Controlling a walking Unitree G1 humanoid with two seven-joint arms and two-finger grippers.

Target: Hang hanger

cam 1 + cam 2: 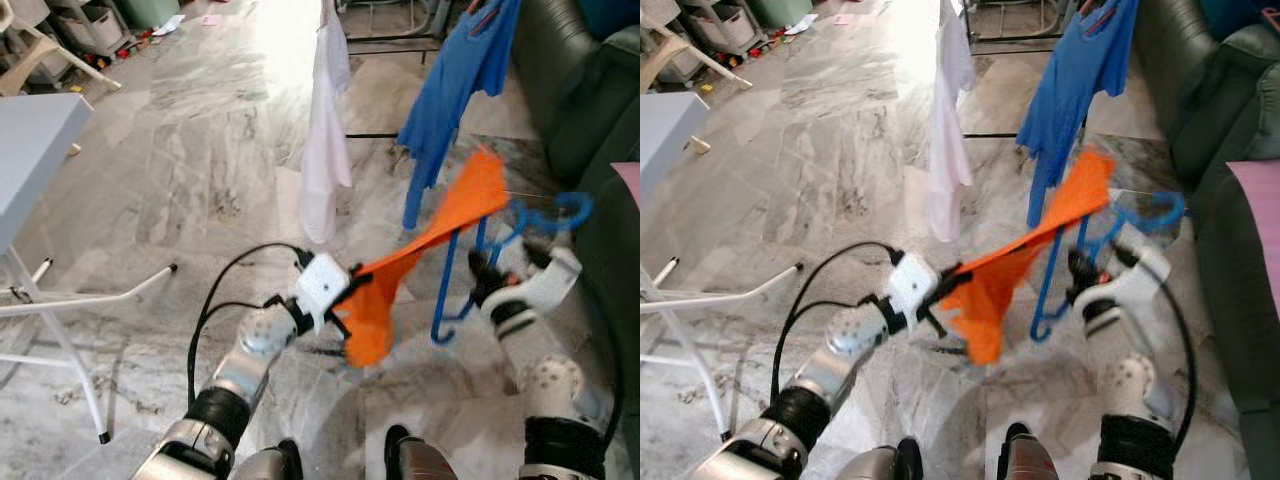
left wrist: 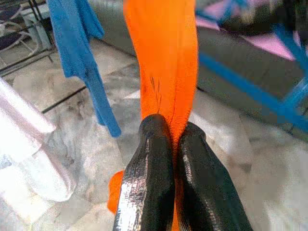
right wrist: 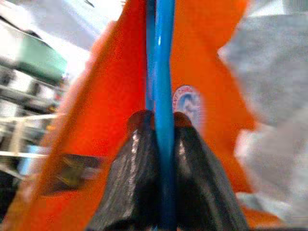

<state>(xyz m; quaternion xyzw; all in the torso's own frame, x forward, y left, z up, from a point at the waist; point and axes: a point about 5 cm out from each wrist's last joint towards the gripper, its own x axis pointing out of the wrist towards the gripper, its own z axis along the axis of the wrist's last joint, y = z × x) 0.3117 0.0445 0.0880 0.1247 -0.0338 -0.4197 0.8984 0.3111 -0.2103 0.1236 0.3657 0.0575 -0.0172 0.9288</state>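
At the far left you had a grey folding surface [image 1: 35,150] on thin white legs, standing on the glossy veined marble floor [image 1: 200,160]. Next came your left end effector [image 1: 345,300]; its two black ribbed fingers [image 2: 149,183] were clenched on a fold of the soft orange fabric garment [image 1: 440,225], which stretched up and to the right like a taut band. Behind it a thin white shirt [image 1: 325,130] and a limp blue long-sleeved shirt [image 1: 455,80] hung from a dark metal drying rack [image 1: 400,40]. Further right, your right end effector [image 1: 490,275] was grasping the slim blue plastic hanger [image 1: 520,225], with the smooth blue bar pinched between its fingers [image 3: 192,178] and the curved hook pointing toward the dark leather sofa [image 1: 580,90].

To do this step well, I think you needed to keep the cloth gently tight, not pulled hard, and to turn the hook upward before bringing it to the rack rail. The plastic is probably slippery, so a firm grip mattered.
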